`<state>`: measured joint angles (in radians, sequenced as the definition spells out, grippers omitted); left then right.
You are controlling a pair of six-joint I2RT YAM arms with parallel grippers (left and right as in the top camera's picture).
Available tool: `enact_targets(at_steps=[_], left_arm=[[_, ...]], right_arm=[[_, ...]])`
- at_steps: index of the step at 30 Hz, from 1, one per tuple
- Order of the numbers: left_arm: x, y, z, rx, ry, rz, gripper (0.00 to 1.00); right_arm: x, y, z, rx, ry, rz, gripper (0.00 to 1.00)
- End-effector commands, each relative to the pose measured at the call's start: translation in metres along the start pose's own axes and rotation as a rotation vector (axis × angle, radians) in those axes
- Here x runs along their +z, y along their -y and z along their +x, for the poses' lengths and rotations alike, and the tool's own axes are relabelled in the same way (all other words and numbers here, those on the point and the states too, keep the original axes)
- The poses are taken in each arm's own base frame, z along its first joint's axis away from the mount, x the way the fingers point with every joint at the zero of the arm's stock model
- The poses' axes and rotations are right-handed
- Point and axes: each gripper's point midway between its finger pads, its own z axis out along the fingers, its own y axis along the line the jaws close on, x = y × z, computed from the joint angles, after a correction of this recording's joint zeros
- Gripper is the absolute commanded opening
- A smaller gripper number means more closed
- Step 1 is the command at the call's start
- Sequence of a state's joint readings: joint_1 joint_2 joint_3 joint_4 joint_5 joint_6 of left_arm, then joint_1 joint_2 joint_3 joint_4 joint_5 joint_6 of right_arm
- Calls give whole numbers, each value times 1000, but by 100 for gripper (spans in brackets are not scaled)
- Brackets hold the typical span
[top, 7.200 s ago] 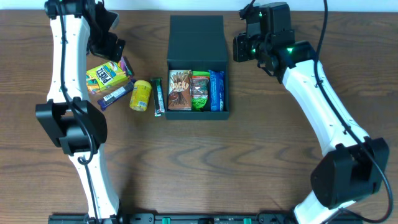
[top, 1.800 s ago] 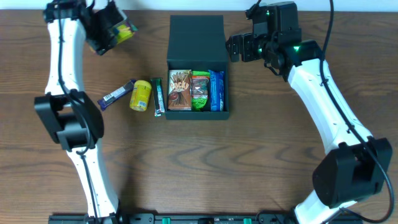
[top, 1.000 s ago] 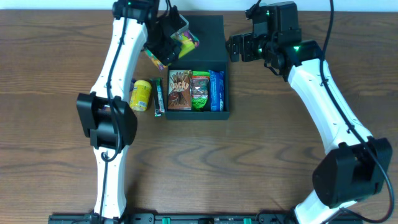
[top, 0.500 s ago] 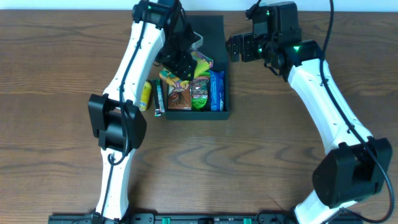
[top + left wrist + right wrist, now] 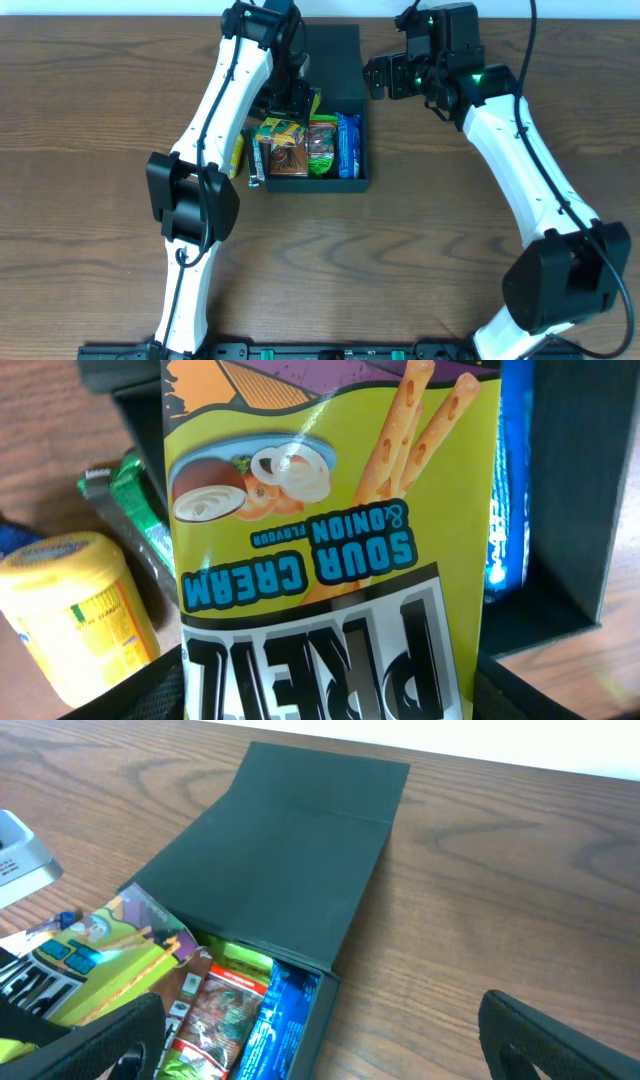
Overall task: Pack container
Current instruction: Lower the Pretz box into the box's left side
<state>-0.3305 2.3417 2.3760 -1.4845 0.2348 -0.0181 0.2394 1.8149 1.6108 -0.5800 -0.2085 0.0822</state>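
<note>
Wood table (image 5: 350,260); left tool (image 5: 295,100) grips pretzel pack (image 5: 320,560) over container (image 5: 300,870), right tool (image 5: 385,78) open

The snack packet (image 5: 320,560) fills the left wrist view, cut off top and bottom, hiding most of the left tool (image 5: 325,698) gripping it. The yellow can (image 5: 70,610) runs off the left edge. The right tool (image 5: 320,1045) shows only blurred, wide-apart tips.

- The table (image 5: 420,260) I work at is dark brown wood with a plain grain
- The container (image 5: 335,55) sits on it toward the far middle, its lid laid open flat on the wood behind the box
- A green bar packet (image 5: 254,170) lies just beside the box's left wall
- A yellow tub (image 5: 75,605) lies just left of that packet; from overhead I see only part of it
</note>
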Motion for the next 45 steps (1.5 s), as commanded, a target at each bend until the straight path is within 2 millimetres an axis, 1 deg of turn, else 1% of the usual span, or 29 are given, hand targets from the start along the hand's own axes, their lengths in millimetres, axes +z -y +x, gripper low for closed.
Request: enact_targets(at_steps=[1,3,7,10,13,17,18,19,22,25,26,31,35,36,40,41,42,43,45], left_arm=[[-17,-1,-2,-113,45,-23,72],[-17,-2,-1,-153,41,-37,72],[-16,3,7,-172,15,-49,72],[-15,4,11,-184,7,-90,72],[-14,4,11,-174,13,-123,72],[-14,4,11,-208,17,-133,72],[-14,3,10,-227,23,-139,77],[-14,2,8,-244,31,-145,85],[-14,-2,7,-265,43,-165,98],[-15,-2,3,-265,56,-161,98],[-15,-2,1,-264,64,-159,96],[-16,-2,-8,-257,106,-157,96],[-26,-3,-14,-257,149,-155,96],[-30,-3,-14,-256,159,-152,100],[-28,-3,-9,-241,136,-158,30],[-27,-2,-8,-238,130,-156,19],[-26,-1,-7,-235,125,-157,11],[-25,1,-5,-230,114,-161,6],[-23,3,-1,-225,100,-167,6]], right_arm=[[-5,1,-6,-9,18,4,99],[-5,1,-6,-9,18,4,99],[-5,1,-6,-9,18,4,99],[-5,1,-6,-9,18,4,99],[-5,1,-6,-9,18,4,99],[-5,1,-6,-9,18,4,99],[-5,1,-6,-9,18,4,99],[-5,1,-6,-9,18,4,99],[-5,1,-6,-9,18,4,99],[-5,1,-6,-9,18,4,99],[-5,1,-6,-9,18,4,99],[-5,1,-6,-9,18,4,99],[-5,1,-6,-9,18,4,99],[-5,1,-6,-9,18,4,99],[-5,1,-6,-9,18,4,99],[-5,1,-6,-9,18,4,99],[-5,1,-6,-9,18,4,99],[-5,1,-6,-9,18,4,99],[-5,1,-6,-9,18,4,99]])
